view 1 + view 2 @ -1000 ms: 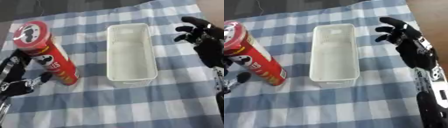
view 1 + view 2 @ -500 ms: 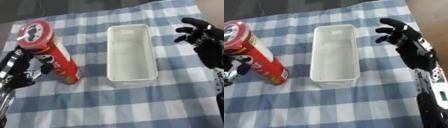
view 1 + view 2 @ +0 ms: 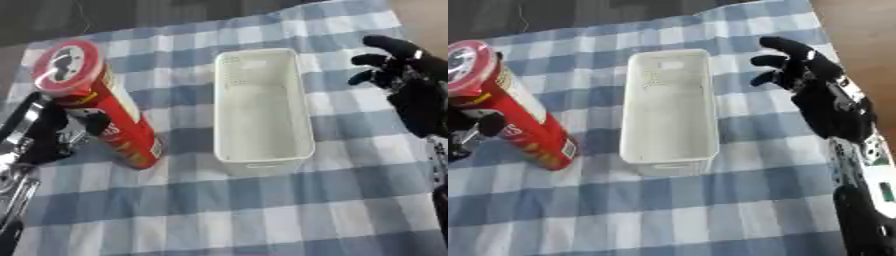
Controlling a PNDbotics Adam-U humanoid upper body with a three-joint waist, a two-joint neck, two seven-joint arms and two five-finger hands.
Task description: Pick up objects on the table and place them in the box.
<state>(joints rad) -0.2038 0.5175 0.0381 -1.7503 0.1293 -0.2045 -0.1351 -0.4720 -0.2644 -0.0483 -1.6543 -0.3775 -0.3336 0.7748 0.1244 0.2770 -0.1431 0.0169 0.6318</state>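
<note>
A tall red crisp can (image 3: 98, 107) with a red lid stands upright on the checked cloth, left of the box. My left hand (image 3: 54, 131) is right against the can's left side, its fingers reaching around the upper half; whether they have closed on it I cannot tell. The white plastic box (image 3: 261, 110) lies lengthwise in the middle and holds nothing. My right hand (image 3: 811, 85) hovers open to the right of the box's far end, fingers spread.
A blue and white checked cloth (image 3: 262, 210) covers the table. Bare wooden table (image 3: 859, 45) shows past the cloth's right edge. A dark surface lies beyond the far edge.
My left hand has shifted only a little at the can's side. The can, box and right hand stay where they were.
</note>
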